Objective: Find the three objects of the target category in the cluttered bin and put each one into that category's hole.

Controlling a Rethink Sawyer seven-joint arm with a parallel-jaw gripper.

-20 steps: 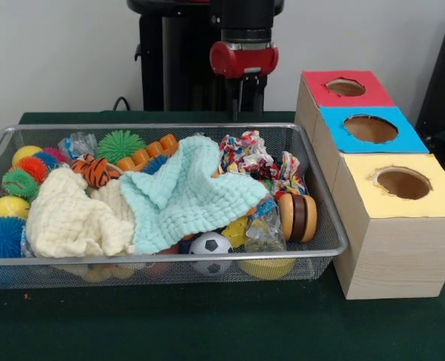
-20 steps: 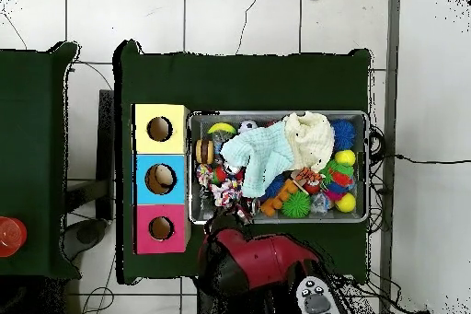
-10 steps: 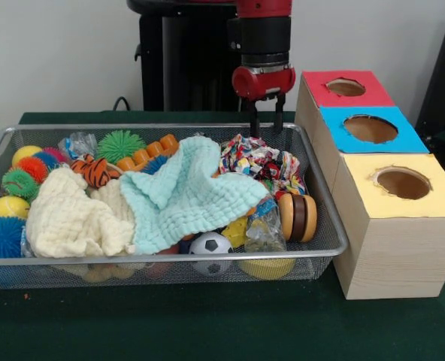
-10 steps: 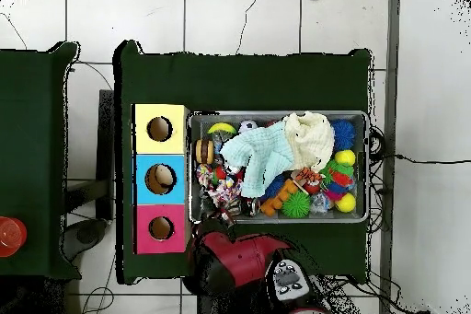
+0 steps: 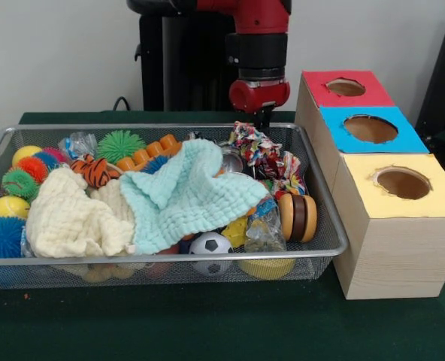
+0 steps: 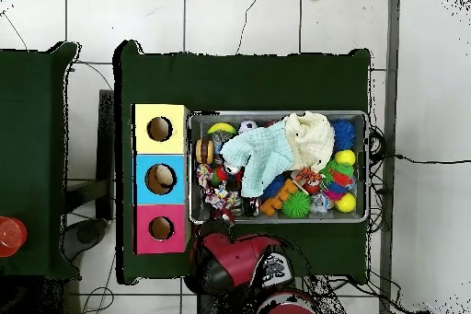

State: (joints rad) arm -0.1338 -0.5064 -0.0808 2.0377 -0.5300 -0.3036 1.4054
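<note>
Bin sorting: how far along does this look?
Done: nothing visibly; the bin is crowded, and what lies inside the box holes cannot be told. In hand: the gripper is down on the multicoloured rope toy by the bin's back rim; grip unconfirmed. Left: every drop into a hole.

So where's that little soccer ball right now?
In the front view, the soccer ball sits at the wire bin's near edge, below the mint cloth.

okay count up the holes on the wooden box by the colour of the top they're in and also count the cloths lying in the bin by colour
Red-top hole: 1
Blue-top hole: 1
Yellow-top hole: 1
Mint green cloth: 1
Cream cloth: 1
Total: 3 holes, 2 cloths, 5 in all.
</note>
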